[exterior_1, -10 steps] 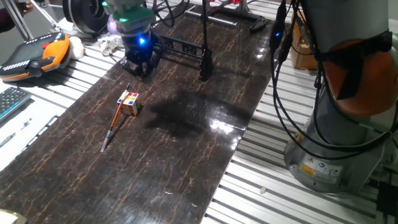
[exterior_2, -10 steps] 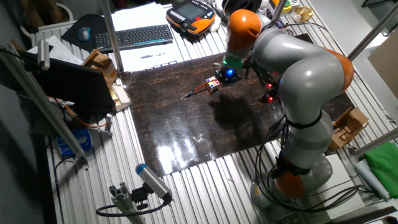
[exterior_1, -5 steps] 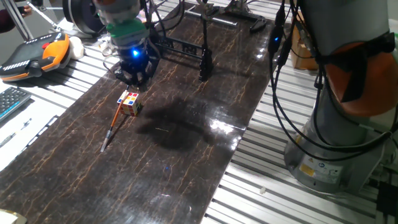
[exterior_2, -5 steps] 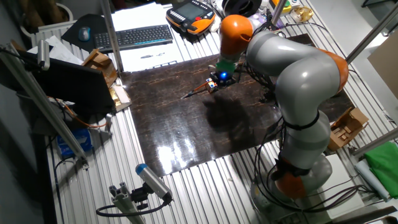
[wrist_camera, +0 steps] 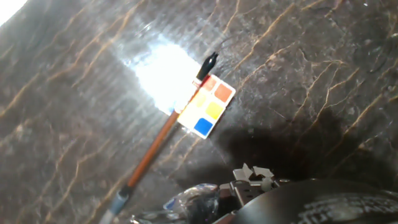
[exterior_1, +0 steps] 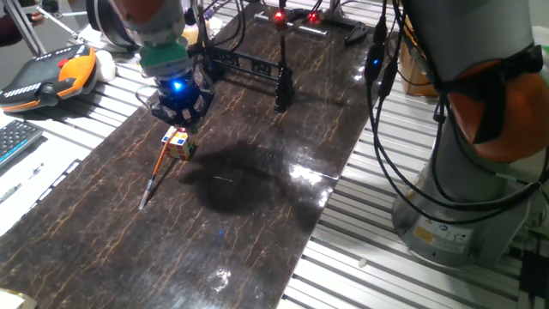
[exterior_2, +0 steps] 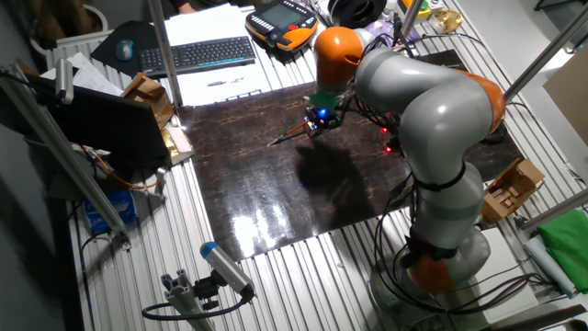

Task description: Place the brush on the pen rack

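Dark marbled tabletop (exterior_1: 257, 197) carries one brush (exterior_1: 158, 171), one puzzle cube (exterior_1: 179, 142) and one pen rack (exterior_1: 244, 62). One hand (exterior_1: 181, 114) hovers just above the cube; it is empty, though whether it is open or closed cannot be told. The brush leans on the cube below it, the rack beyond.

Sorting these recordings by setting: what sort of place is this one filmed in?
Most likely a robotics lab or workshop bench. A big grey-and-orange arm stands beside a slatted aluminium table with a dark marbled mat, with a keyboard, an orange teach pendant and loose cables around.
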Available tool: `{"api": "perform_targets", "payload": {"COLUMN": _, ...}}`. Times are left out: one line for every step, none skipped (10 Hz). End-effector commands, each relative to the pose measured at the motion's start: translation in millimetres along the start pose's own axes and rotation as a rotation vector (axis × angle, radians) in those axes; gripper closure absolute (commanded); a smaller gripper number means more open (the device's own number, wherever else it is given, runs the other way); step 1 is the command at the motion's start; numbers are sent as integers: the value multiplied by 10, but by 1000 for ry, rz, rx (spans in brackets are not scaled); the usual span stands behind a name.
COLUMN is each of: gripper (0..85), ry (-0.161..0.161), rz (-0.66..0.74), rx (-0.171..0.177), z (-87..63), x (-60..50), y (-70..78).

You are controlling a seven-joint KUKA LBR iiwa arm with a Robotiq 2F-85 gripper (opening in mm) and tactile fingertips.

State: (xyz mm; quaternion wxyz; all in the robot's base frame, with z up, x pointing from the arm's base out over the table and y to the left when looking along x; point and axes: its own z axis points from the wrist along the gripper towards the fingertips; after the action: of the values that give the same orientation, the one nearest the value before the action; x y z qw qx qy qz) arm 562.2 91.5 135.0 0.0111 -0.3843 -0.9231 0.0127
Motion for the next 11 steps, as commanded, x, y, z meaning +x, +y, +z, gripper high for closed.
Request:
{"api": "perform_targets", "payload": {"gripper": 843, "ry": 6, "rz": 27, "rx": -4, "z": 16, "x": -5, "y": 6}}
{"api": "perform_targets", "payload": {"gripper": 843, "ry": 33, "rz": 62, "rx": -29, "z": 20, "x": 1, "y": 19}}
{"api": "perform_targets", "payload": {"gripper": 843, "ry": 53, "rz": 83, "rx": -37, "z": 14, "x": 12, "y": 26}}
{"api": "perform_targets", "payload": {"gripper": 843, "ry": 79, "rz": 103, "rx": -47, "z": 22, "x": 14, "y": 33}}
{"api": "perform_targets", "payload": {"gripper": 843, "ry": 85, "rz": 118, "rx": -46, "z": 31, "x": 11, "y": 36}}
{"api": "perform_targets", "payload": {"gripper": 843, "ry": 94, "rz": 143, "rx": -48, "z": 34, "x": 19, "y": 42}}
{"api": "perform_targets", "payload": {"gripper": 843, "ry": 97, "rz": 143, "rx": -46, "z": 43, "x": 25, "y": 47}}
{"api": "perform_targets", "payload": {"gripper": 843, "ry": 104, "rz": 110, "rx": -32, "z": 43, "x": 25, "y": 47}}
{"api": "perform_targets", "payload": {"gripper": 843, "ry": 97, "rz": 92, "rx": -8, "z": 43, "x": 25, "y": 47}}
{"api": "perform_targets", "payload": {"gripper": 843, "ry": 77, "rz": 88, "rx": 20, "z": 43, "x": 25, "y": 47}}
{"api": "perform_targets", "payload": {"gripper": 843, "ry": 79, "rz": 103, "rx": 16, "z": 43, "x": 25, "y": 47}}
